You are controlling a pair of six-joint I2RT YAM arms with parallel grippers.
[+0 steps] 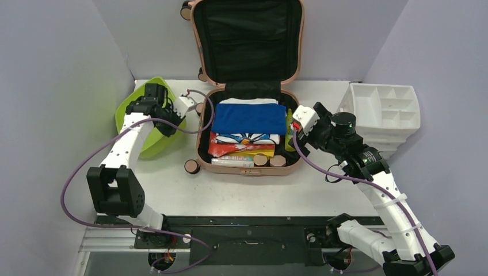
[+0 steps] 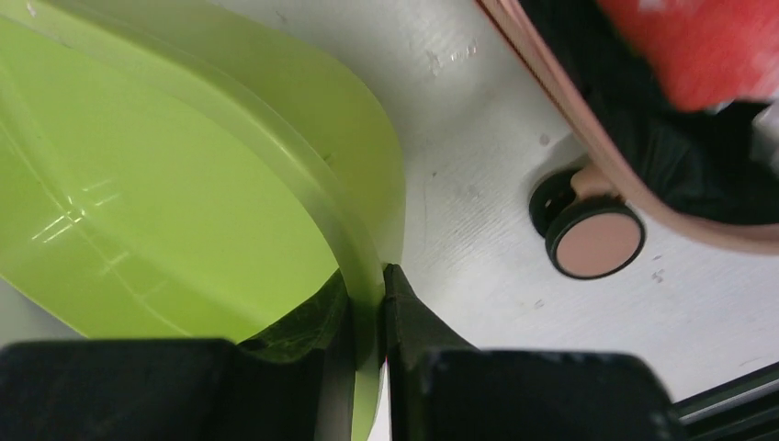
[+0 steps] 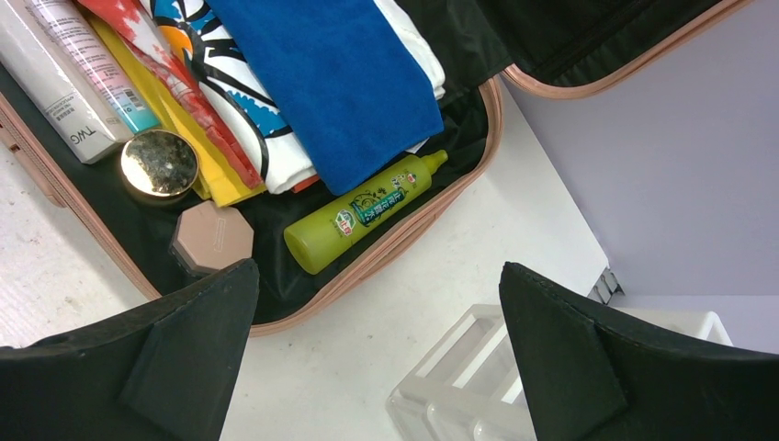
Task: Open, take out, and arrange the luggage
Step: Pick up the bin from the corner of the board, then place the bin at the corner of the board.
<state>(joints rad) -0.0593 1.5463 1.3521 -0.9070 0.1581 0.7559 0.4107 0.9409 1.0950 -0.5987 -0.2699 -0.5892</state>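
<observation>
Left gripper (image 2: 367, 287) is clamped shut on the rim of the green tub (image 2: 308, 161); right gripper (image 3: 377, 271) hangs wide open and empty over the right edge of the suitcase (image 1: 247, 171), near the green bottle (image 3: 363, 211). Suitcase lies mid-table, lid up against the back wall, apparently fully packed, nothing unloaded. Folded blue cloth (image 1: 249, 118) covers items beneath; white organizer (image 1: 382, 109) stands far right.

The overhead view crops the luggage (image 1: 247, 34) lid.
</observation>
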